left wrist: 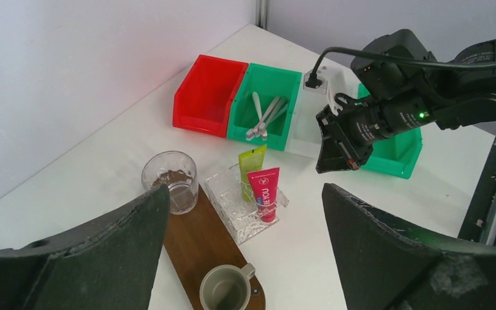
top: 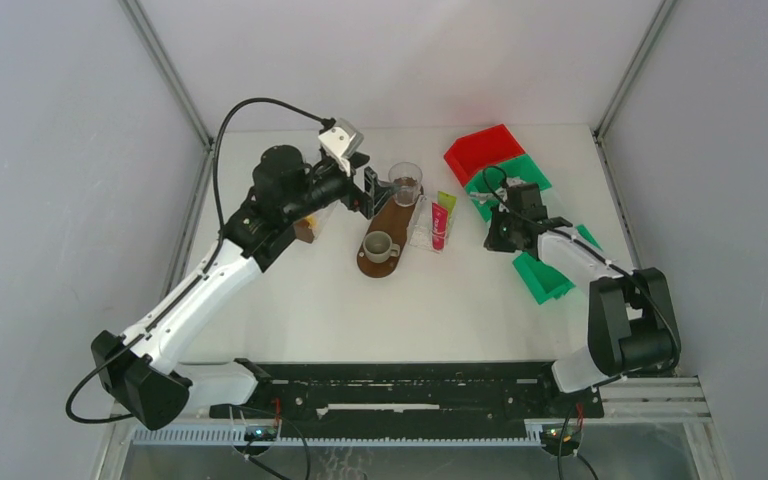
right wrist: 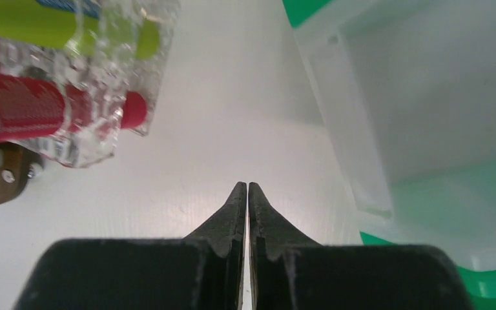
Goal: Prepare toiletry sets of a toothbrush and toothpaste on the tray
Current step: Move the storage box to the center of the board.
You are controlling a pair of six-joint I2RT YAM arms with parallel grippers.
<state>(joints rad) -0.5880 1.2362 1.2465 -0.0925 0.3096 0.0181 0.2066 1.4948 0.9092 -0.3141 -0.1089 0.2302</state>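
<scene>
White tabletop (top: pixel 440 310) bears the clear tray (left wrist: pixel 228 208) with both toothpaste tubes (left wrist: pixel 265 194) inside, so toothbrushes (left wrist: pixel 266 113) in the green bin (left wrist: pixel 284 84) seem next: the right gripper (right wrist: pixel 248 188), pressed together and empty, must spread; the left gripper (top: pixel 370 192) is spread.

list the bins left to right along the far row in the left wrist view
red bin → green bin holding the toothbrushes → white bin → second green bin, partly hidden
</scene>
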